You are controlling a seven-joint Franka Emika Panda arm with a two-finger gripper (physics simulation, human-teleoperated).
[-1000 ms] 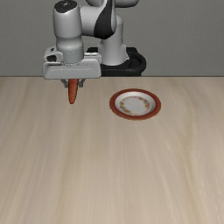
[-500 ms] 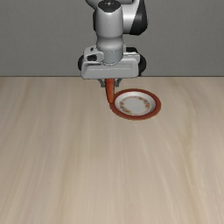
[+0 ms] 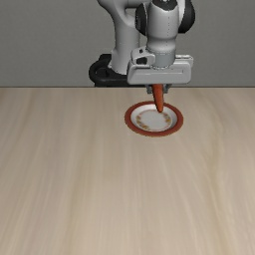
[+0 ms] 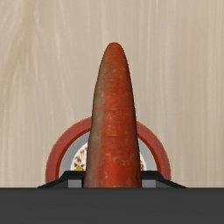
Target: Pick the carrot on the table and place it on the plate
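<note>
gripper (image 3: pixel 160 90) closed on carrot (image 3: pixel 159 103), tip down | plate (image 3: pixel 130 118) just below, on bench (image 3: pixel 60 179) | carrot hides plate's middle

I'm running a simulated tabletop test scene: a smooth pale wood-grain bench (image 3: pixel 60 189) spreads flat under my hand (image 3: pixel 160 90), and a plain, even grey wall (image 3: pixel 40 40) stands behind it.

no readable txt, labels, nos.
</note>
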